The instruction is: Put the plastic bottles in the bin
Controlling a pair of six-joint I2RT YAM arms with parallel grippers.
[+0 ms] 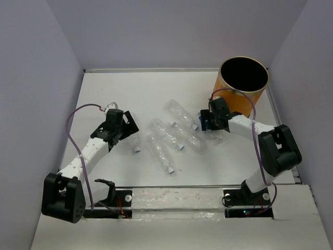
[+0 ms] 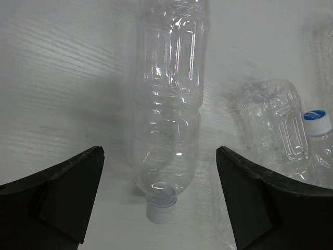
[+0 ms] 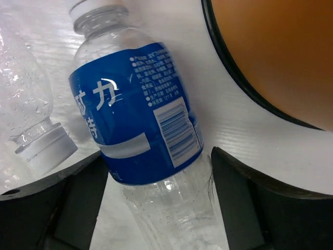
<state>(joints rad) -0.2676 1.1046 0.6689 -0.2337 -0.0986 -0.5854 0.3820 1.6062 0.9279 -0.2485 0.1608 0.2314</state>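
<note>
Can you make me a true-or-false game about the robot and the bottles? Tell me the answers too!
1. The bin is orange. True.
2. All the bottles are standing up. False: they lie on their sides on the table.
3. A blue-labelled bottle lies between the fingers of the right gripper. True.
4. The left gripper is shut tight. False: it is open, with a clear bottle lying on the table below its fingers.
5. The bin stands on the left arm's side. False: it stands at the far right, close to the right gripper.
</note>
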